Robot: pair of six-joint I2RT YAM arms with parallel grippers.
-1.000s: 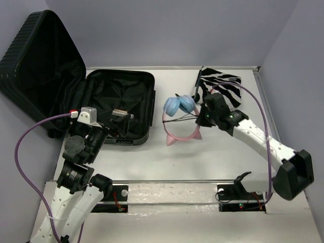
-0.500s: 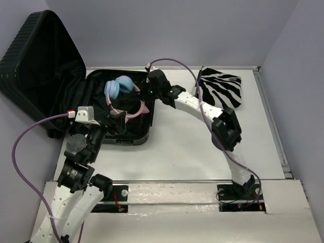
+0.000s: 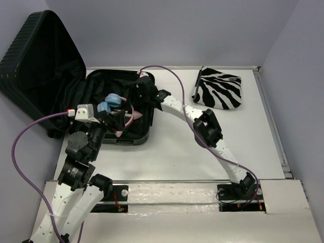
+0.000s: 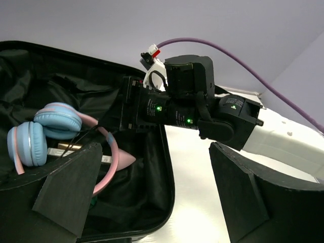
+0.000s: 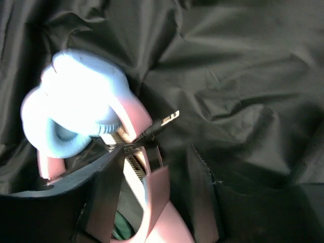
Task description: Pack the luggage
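Note:
The luggage (image 3: 147, 80) lies open at the back left, its ribbed lid (image 3: 40, 55) standing up at its left. Blue and pink headphones (image 3: 112, 101) rest inside on the black lining (image 5: 243, 76). My right gripper (image 3: 136, 98) reaches into the case over them. In the right wrist view its jaws (image 5: 156, 152) stand open around the pink headband (image 5: 157, 197), with a dark gap beside the right finger. My left gripper (image 4: 156, 152) hovers open and empty above the luggage, looking at the headphones (image 4: 53, 121) and the right wrist (image 4: 167, 109).
A zebra-striped pouch (image 3: 218, 92) lies on the white table at the back right. A small green item (image 5: 119, 223) shows under the headband in the case. The right arm (image 3: 205, 126) stretches diagonally over the table's middle. Purple cables trail from both wrists.
My right arm swung left, carrying the headphones from the table's middle into the luggage, and its jaws have come apart around the headband. The left arm barely moved.

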